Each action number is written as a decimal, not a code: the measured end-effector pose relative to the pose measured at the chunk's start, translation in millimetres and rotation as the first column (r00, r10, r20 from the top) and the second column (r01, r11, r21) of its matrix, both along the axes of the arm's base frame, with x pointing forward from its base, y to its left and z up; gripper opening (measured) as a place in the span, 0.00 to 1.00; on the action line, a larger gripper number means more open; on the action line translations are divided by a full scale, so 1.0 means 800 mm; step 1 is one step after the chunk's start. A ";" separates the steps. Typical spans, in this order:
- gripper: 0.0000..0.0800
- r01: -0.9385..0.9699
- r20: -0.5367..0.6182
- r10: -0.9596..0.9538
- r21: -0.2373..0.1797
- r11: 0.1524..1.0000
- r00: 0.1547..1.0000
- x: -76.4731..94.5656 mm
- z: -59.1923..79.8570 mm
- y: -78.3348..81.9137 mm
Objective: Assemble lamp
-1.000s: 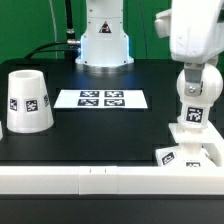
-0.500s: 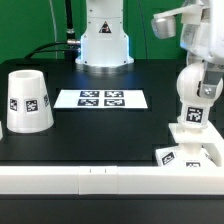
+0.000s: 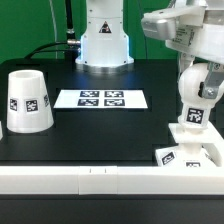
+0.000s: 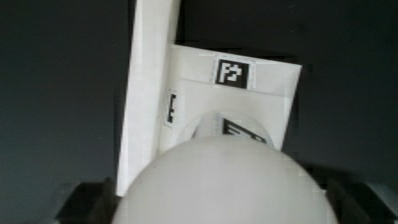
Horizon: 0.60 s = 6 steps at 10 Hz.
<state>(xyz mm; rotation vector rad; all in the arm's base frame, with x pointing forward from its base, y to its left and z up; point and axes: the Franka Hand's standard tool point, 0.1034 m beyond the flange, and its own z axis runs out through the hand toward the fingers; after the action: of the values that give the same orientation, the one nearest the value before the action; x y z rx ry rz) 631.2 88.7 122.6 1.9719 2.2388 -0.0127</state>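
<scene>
The white ball-shaped bulb (image 3: 192, 104) stands upright on the flat square base (image 3: 190, 152) at the exterior view's front right. My gripper (image 3: 198, 82) hangs over the bulb's round top, with its hand turned about the vertical. In the wrist view the bulb (image 4: 222, 185) fills the space between my two dark fingers, which stand close on either side, and the gripper (image 4: 217, 208) looks open around it. The tagged base (image 4: 249, 85) shows below the bulb. The tapered shade (image 3: 27, 100) stands alone at the exterior view's left.
The marker board (image 3: 101, 99) lies flat in the middle of the black table. The arm's white pedestal (image 3: 104, 40) stands behind it. A white rail (image 3: 90, 180) runs along the front edge, right against the base, and shows in the wrist view (image 4: 151, 80).
My hand has turned about the vertical above the bulb. The bulb's lower tag, the base and the shade have not moved.
</scene>
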 end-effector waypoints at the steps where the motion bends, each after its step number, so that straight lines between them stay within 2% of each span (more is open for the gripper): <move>1: 0.72 0.000 0.000 0.000 0.000 1.000 1.000 0.000 0.000 0.000; 4: 0.72 0.037 0.002 -0.037 0.005 0.999 0.999 0.000 0.000 -0.001; 6: 0.72 0.209 0.002 -0.209 0.042 0.977 0.978 -0.002 -0.001 -0.006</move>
<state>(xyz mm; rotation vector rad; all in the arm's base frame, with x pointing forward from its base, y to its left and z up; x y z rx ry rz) 629.9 84.0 122.1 2.2169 2.0331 0.0159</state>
